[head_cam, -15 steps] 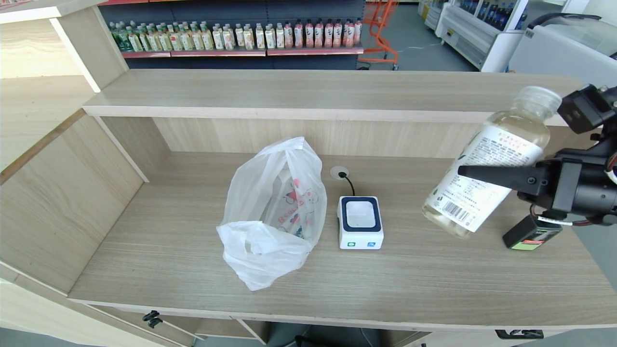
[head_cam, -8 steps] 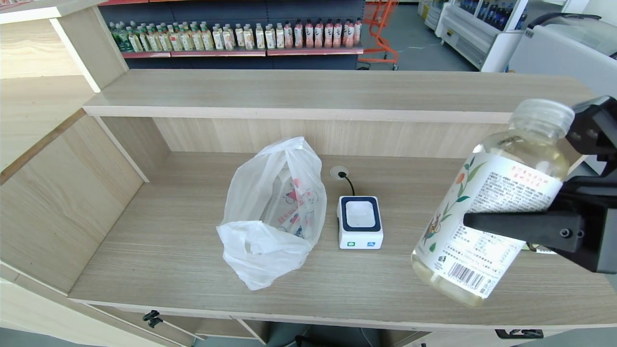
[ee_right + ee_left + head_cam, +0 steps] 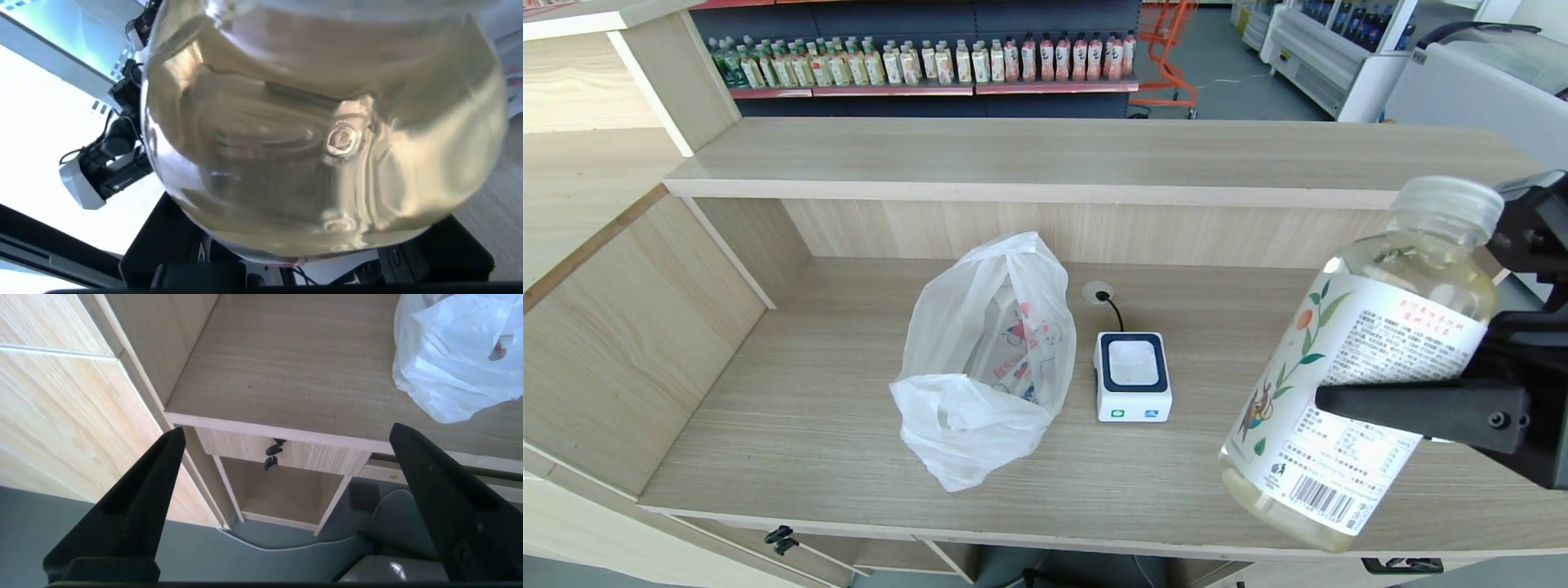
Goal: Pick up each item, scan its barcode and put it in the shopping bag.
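My right gripper [image 3: 1342,393] is shut on a clear bottle [image 3: 1372,359] of pale yellow drink, held tilted above the counter's right front, cap up and to the right. Its white label shows a barcode [image 3: 1327,498] near the base, facing the head camera. In the right wrist view the bottle [image 3: 327,122] is seen from its shoulder. The white shopping bag [image 3: 980,359] stands open at mid-counter, something printed inside it. Just right of it sits the white scanner [image 3: 1133,376]. My left gripper [image 3: 282,506] is open, low beside the counter's front left corner, the bag [image 3: 458,351] beyond.
The wooden counter [image 3: 809,433] has a side wall on the left and a raised ledge [image 3: 1045,155] at the back. The scanner's cable runs into a hole [image 3: 1098,292]. A drawer handle [image 3: 274,453] hangs under the front edge. Bare counter lies between scanner and bottle.
The right gripper has carried the bottle nearer to the head camera and lower in the picture, turning its label; most of that came early, with a small drift since.
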